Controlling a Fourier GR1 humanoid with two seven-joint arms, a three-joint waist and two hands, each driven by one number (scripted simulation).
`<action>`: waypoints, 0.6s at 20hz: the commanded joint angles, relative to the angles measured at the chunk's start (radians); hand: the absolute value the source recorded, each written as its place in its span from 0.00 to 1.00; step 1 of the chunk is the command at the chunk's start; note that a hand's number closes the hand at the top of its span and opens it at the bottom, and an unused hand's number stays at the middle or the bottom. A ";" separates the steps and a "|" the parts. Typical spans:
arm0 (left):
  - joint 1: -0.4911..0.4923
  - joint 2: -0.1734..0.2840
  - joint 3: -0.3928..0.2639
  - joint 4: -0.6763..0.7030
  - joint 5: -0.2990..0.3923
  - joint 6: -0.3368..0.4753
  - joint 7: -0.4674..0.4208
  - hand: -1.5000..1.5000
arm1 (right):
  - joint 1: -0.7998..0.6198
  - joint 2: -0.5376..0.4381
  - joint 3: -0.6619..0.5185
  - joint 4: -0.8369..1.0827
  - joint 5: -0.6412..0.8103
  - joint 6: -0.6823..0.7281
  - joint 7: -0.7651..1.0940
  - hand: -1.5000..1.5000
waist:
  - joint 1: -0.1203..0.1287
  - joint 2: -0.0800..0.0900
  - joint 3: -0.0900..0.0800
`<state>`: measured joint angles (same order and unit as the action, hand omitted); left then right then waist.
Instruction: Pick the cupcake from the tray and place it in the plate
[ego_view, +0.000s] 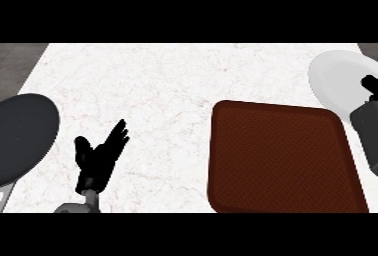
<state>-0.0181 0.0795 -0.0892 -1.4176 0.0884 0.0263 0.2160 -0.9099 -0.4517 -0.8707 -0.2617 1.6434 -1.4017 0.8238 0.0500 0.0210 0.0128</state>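
Resting left of the brown tray (284, 160), on the table (170, 85): left hand (100, 152), fingers straight and apart, pointing up. Reaching over the white plate (336, 80) just beyond the tray's far right corner: right hand (367, 112), fingers' state impossible to tell. Cupcake showing nowhere, orientation unknown.

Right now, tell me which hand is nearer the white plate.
Right. The right hand overlaps the white plate at its right edge; the left hand rests open far to its left, beyond the tray.

Left hand (100, 152) is black w/ thin fingers & a thumb, on a grey arm. Right hand (367, 86) is black too, its arm dark grey.
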 joint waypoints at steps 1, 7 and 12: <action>0.007 0.009 0.007 -0.021 0.011 -0.009 0.008 0.50 | -0.021 0.014 0.033 -0.094 -0.069 -0.093 -0.055 0.00 | -0.001 -0.008 0.001; 0.040 0.027 0.037 -0.026 0.015 0.007 0.015 0.50 | 0.087 0.137 0.161 -0.305 -0.262 -0.096 -0.061 0.00 | -0.041 -0.026 -0.001; 0.023 0.005 0.040 0.020 0.009 0.019 -0.016 0.50 | 0.184 0.229 0.379 -0.458 -0.413 -0.096 -0.055 0.00 | -0.058 -0.024 -0.002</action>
<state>0.0062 0.0835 -0.0644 -1.4243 0.0980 0.0413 0.2235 -0.7952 -0.2875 -0.6253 -0.6080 1.3308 -1.4627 0.7626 0.0088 -0.0001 0.0112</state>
